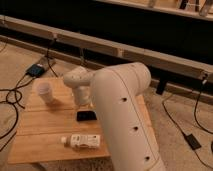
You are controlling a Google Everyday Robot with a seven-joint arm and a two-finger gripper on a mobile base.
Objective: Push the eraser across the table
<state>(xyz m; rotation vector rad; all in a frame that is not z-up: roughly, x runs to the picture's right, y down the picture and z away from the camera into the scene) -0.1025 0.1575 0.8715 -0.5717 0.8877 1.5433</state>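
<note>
The black eraser (86, 116) lies flat on the light wooden table (45, 125), near its middle. My white arm fills the right half of the view and reaches down over the table. My gripper (84, 103) hangs just behind the eraser's far edge, close to it or touching it; I cannot tell which. The arm's big white link hides the table's right part.
A pale cup (45, 91) stands upright on the table's far left. A plastic bottle (84, 141) lies on its side near the front edge. Cables (10, 100) and a small box (36, 70) lie on the floor to the left. A dark wall runs behind.
</note>
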